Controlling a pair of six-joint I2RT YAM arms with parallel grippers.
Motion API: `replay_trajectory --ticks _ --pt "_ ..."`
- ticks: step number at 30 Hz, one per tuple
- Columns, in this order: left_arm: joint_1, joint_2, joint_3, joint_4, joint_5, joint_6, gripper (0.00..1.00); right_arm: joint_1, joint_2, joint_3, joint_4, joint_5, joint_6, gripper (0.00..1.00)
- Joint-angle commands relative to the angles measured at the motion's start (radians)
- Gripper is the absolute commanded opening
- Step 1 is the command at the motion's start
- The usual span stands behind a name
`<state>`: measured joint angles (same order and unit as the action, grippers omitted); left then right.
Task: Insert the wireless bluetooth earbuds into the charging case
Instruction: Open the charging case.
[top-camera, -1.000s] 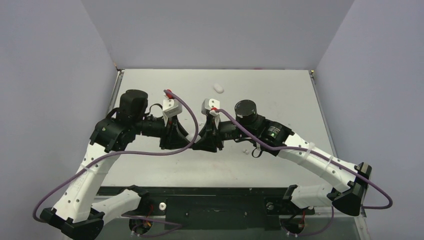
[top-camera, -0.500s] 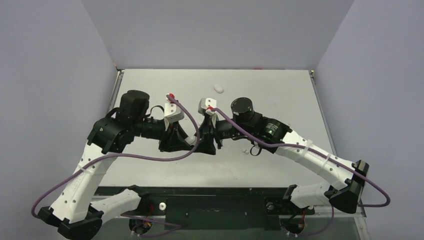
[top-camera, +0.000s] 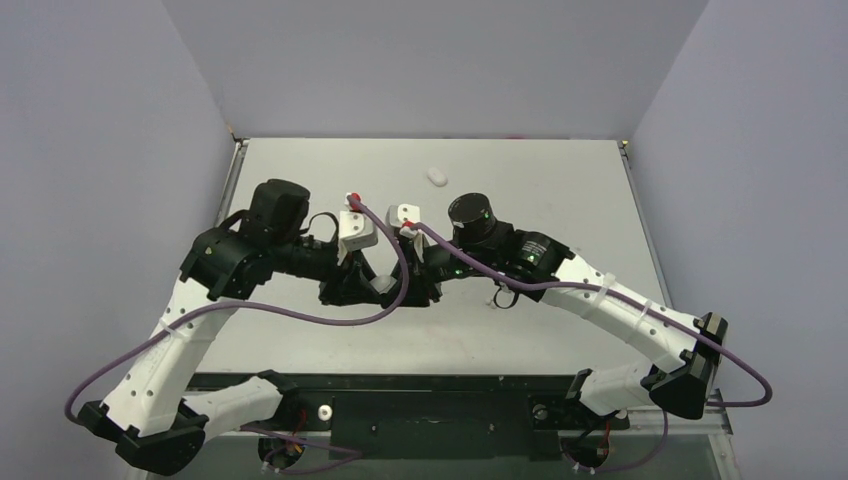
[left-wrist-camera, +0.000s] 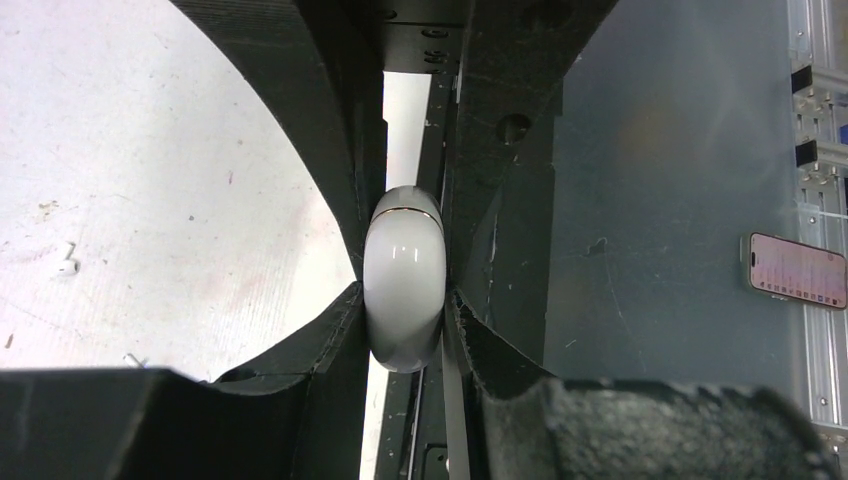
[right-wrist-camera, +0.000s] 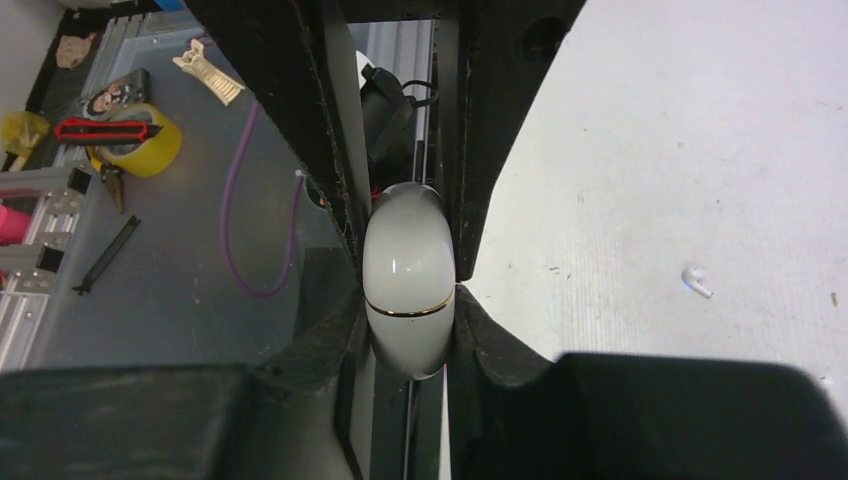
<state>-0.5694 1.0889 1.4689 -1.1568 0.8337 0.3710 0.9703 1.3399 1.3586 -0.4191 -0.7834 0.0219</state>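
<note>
We have the small glossy white pebble-shaped plastic charging case (left-wrist-camera: 403, 270) pinched by both arms at once, in the middle of each wrist view. The left gripper (left-wrist-camera: 403, 322) is clenched on its flanks, and the right gripper (right-wrist-camera: 408, 322) is clamped on the same case from the opposite end. The thin gold seam runs unbroken around the shell, so we judge the lid to be shut and the step in hand to be getting it open. To do that well, we want one set of fingers firm on the body half only and the other set acting on the lid half only. A squeeze that straddles the seam would simply hold the lid closed. The shell looks rounded and slick, so it may squirt out if we press harder, and we favour a slow pull along the hinge's arc over more force. One tiny white stemmed plastic earbud (right-wrist-camera: 697, 282) lies on the pale grey table (right-wrist-camera: 650, 150) at the right of the right wrist view, well apart from the case. Once the case is open, we should keep its sockets facing up.
</note>
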Motion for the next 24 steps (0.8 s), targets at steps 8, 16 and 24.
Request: replay_trajectory --ticks 8,16,24 --pt "-0.015 -0.066 0.033 0.159 -0.003 -0.139 0.33 -0.016 -0.033 -0.023 0.13 0.038 0.016 0.0" --pt "0.063 -0.059 0.058 0.191 0.067 -0.172 0.34 -0.013 -0.054 -0.041 0.128 0.031 0.022 0.0" --pt "0.076 -0.066 0.033 0.222 0.048 -0.184 0.35 -0.015 -0.069 -0.055 0.131 0.029 0.02 0.0"
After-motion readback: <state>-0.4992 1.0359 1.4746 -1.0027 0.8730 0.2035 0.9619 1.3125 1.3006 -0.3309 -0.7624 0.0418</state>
